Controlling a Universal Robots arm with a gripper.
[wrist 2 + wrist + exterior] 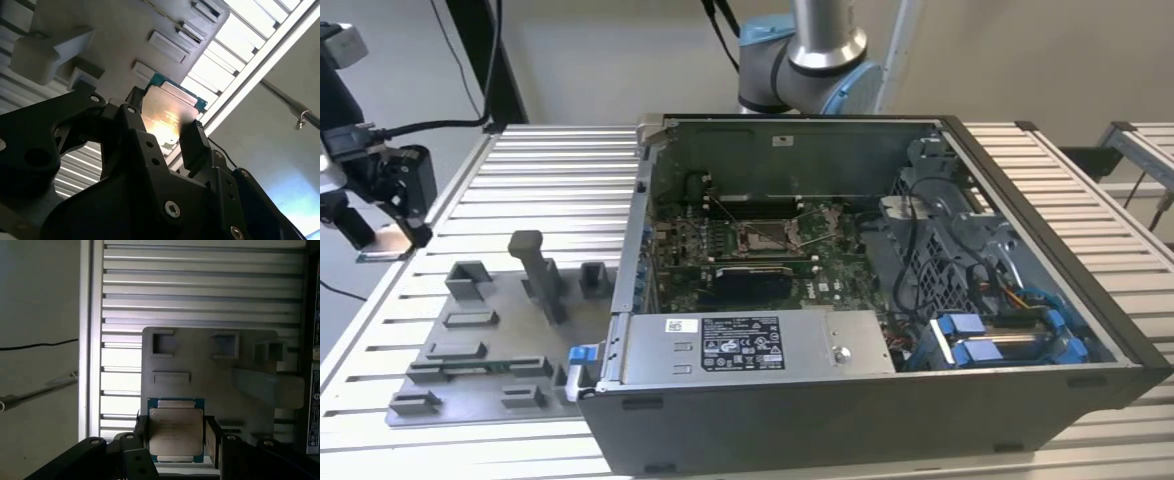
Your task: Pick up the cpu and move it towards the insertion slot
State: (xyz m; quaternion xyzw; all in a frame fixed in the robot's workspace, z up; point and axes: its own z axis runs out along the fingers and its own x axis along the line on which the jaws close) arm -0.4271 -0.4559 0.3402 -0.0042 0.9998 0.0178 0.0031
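The gripper is clamping the chip between its fingers, hanging over the grey fixture plate near the bench's edge; the socket is sitting well apart, inside the computer case

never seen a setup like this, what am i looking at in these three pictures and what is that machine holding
This is a robot arm working at a slatted metal table. The exterior view comes from a camera off the arm and takes in the scene: an open computer case with the insertion slot on its green board. Beside it, toward the exterior view's left, lies a grey fixture plate. The two wrist views come from cameras riding on the arm, looking past its black jaws. In both wrist views the jaws are shut on the cpu, a small silvery square chip, with the fixture plate behind it, well away from the case.
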